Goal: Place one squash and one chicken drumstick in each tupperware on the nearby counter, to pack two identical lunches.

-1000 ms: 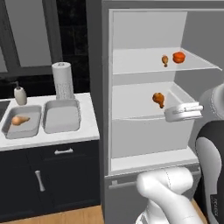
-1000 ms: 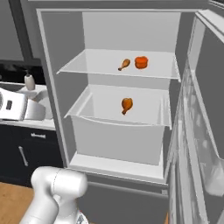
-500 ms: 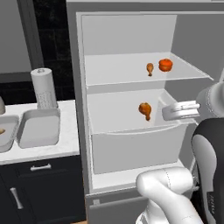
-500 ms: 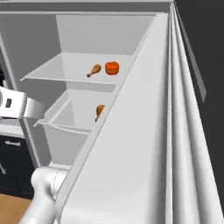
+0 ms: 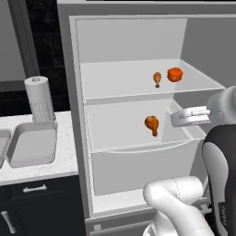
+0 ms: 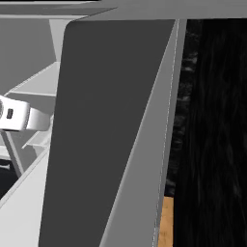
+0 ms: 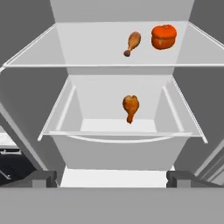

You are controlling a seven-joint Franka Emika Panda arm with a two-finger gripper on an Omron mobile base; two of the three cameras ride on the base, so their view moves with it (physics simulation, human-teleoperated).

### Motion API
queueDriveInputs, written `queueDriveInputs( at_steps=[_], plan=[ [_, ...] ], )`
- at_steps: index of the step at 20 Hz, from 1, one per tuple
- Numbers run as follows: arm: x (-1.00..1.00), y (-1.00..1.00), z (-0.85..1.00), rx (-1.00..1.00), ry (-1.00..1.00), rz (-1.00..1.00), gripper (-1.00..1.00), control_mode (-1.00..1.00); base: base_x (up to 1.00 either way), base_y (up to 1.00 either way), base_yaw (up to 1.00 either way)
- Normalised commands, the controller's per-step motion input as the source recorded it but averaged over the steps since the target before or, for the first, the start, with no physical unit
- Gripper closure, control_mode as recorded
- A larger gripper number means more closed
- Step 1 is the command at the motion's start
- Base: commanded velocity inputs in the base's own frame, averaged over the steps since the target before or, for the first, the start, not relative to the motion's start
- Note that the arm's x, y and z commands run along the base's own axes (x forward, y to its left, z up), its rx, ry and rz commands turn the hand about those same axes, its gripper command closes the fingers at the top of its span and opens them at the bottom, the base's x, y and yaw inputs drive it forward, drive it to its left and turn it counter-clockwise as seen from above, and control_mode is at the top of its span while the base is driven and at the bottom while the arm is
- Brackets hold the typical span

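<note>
Tupperware [image 5: 32, 145] sits at the far left on the white marble counter [image 5: 41, 171], a shallow grey tray, with the edge of a second tray [image 5: 2, 147] just beside it at the frame's border; the first is empty, but what lies in the second cannot be made out from here. A paper towel roll [image 5: 39, 98] stands upright behind the tray. To the right is the open fridge [image 5: 76, 138]. On its upper shelf [image 7: 87, 48] lie a chicken drumstick [image 7: 132, 43] and, just right of it, a round orange squash [image 7: 164, 36], close but apart. Below, on the lower shelf above the drawer [image 7: 118, 140], a second drumstick [image 7: 130, 107] rests alone near the middle. Farthest right, the gripper [image 7: 111, 178] hangs in front of the fridge, level with the lower shelf, fingers spread wide and holding nothing.

The drumsticks look light and stiff, but their tapered, glossy shape could slip; a grip across the thick meaty end seems safer than on the thin bone. The squash is likely heavier, hard and rounded, so the fingers should close across its widest part, squarely, or it may roll out. The drawer's front wall should not hinder a low approach to the lower drumstick, which lies above it.
</note>
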Motion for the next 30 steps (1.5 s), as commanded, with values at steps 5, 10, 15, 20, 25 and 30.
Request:
queueDriveInputs(
  at_steps=[5,10,15,20,25,30],
  plan=[
    [0.24,-0.13,0.01,0.02,0.00,0.00,-1.00,-1.00,0.01,-0.04,0.00],
    [0.58,-0.14,0.04,0.02,-0.08,-0.05,-1.00,-1.00,0.00,0.00,0.00],
    [0.68,0.00,0.00,0.00,-0.10,-0.14,-1.00,-1.00,0.00,0.00,0.00],
    [0.74,-0.01,0.06,0.00,0.07,-0.08,-1.00,-1.00,0.00,0.00,0.00],
    [0.66,-0.05,0.01,0.00,0.02,0.00,-1.00,-1.00,0.00,0.00,0.00],
    [0.70,0.00,0.00,0.00,0.00,0.00,-1.00,-1.00,0.00,0.00,0.00]
  ],
)
